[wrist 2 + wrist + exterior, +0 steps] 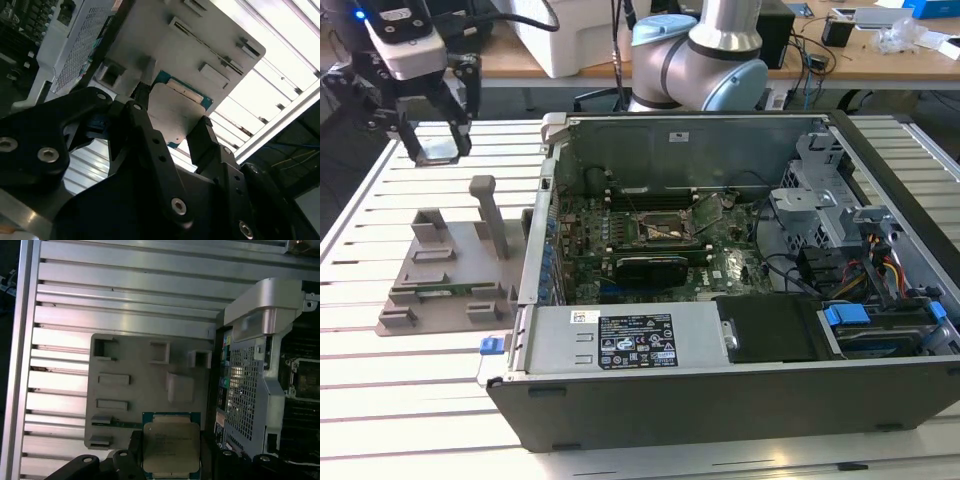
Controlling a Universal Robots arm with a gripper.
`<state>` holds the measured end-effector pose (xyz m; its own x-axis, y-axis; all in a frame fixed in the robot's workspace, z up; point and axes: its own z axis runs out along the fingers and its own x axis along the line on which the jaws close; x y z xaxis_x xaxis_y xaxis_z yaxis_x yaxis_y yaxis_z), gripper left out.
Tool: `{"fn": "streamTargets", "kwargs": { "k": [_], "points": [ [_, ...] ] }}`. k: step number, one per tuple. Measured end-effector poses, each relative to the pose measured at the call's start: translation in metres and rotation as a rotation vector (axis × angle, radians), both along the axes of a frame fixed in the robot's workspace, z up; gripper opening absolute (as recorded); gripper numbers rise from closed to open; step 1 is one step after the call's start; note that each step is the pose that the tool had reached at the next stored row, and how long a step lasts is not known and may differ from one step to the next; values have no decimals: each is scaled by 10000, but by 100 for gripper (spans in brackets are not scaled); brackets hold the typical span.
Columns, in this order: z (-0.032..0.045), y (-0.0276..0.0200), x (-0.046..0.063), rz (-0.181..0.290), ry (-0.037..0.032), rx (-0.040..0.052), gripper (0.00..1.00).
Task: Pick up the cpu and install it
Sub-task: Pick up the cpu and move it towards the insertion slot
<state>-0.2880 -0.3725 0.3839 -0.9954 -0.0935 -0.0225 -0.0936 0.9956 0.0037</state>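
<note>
A robot arm's gripper (440,153) hangs above a slatted metal surface (410,400), on the far side at the exterior view's left. It is closed narrowly on the cpu (171,446), a small flat square chip with a silvery metal top and a thin blue-green rim. In both wrist views the two dark fingers (202,137) press on opposite edges of the chip, which lies level between them. Below the chip, and apart from it, a grey holder (450,270) with moulded recesses sits on the surface. At the exterior view's right stands an open computer case (720,410). The processor socket (665,228) on its circuit board is well apart from the gripper. The chip looks light, stiff and fragile. Its underside contacts should not be touched or scraped, so holding it by the edges suits it. The smooth edges could slip if the squeeze is too loose.
</note>
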Motion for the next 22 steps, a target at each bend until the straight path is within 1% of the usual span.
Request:
{"fn": "streamTargets", "kwargs": {
  "k": [4, 8, 9, 10, 12, 14, 15, 16, 17, 21, 22],
  "points": [
    [-1, 9, 298, 0, -1, 1, 55],
    [-2, 28, 497, 0, 2, -1, 55],
    [-7, 42, 574, 0, 3, -1, 55],
    [-23, 80, 706, 2, 10, -9, 55],
    [-52, 144, 856, 0, 16, -16, 55],
    [-75, 193, 955, 1, 19, -21, 55],
    [-114, 245, 1048, 1, 26, -25, 55],
    [-148, 272, 1107, -2, 37, -24, 55],
    [-179, 293, 1164, -8, 54, -24, 55],
    [-257, 334, 1303, -29, 98, -24, 55],
    [-292, 353, 1368, -39, 117, -23, 55]
  ]
}}
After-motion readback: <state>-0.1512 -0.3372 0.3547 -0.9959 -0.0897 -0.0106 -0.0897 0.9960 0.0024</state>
